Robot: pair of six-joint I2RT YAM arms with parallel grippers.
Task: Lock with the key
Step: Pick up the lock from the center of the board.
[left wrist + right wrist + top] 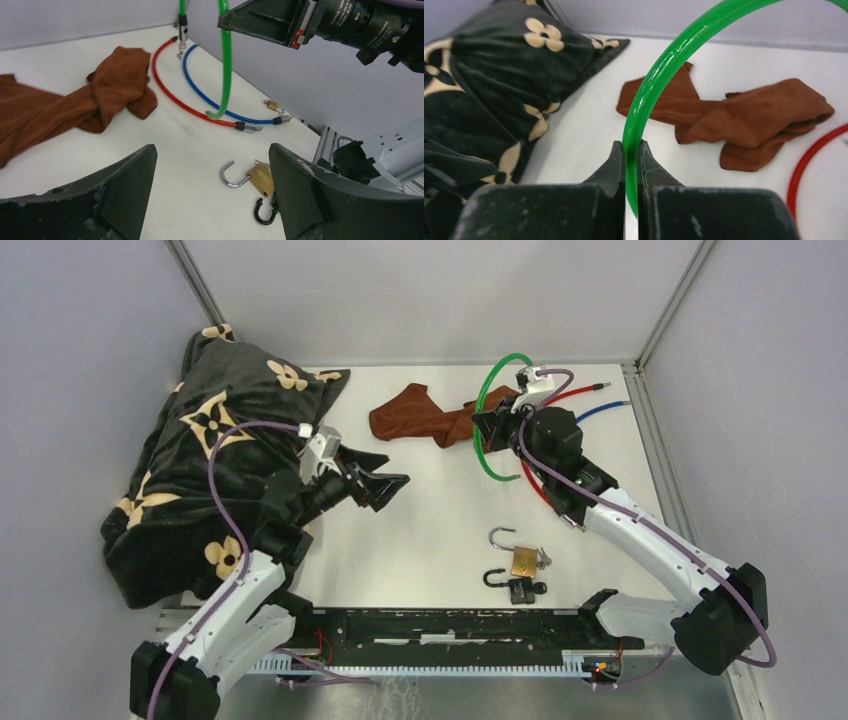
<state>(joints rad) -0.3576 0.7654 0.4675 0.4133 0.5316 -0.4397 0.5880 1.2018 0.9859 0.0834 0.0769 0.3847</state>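
A brass padlock (521, 559) (261, 179) lies near the table's front with its silver shackle swung open. A small silvery key (543, 560) shows at its side. Just in front of it lies a black padlock (518, 589) (264, 212), shackle also open. My left gripper (388, 490) (211, 150) hovers open and empty above the table, left of both locks. My right gripper (490, 425) (632, 145) is at the back, shut on a green cable loop (492, 372) (227, 60) (664, 65) that it holds raised.
A brown cloth (420, 415) (744, 120) lies at the back middle. Red (575, 392) and blue (605, 408) cables run along the back right, with a small lock (272, 105) at their ends. A black flowered pillow (200, 470) fills the left side.
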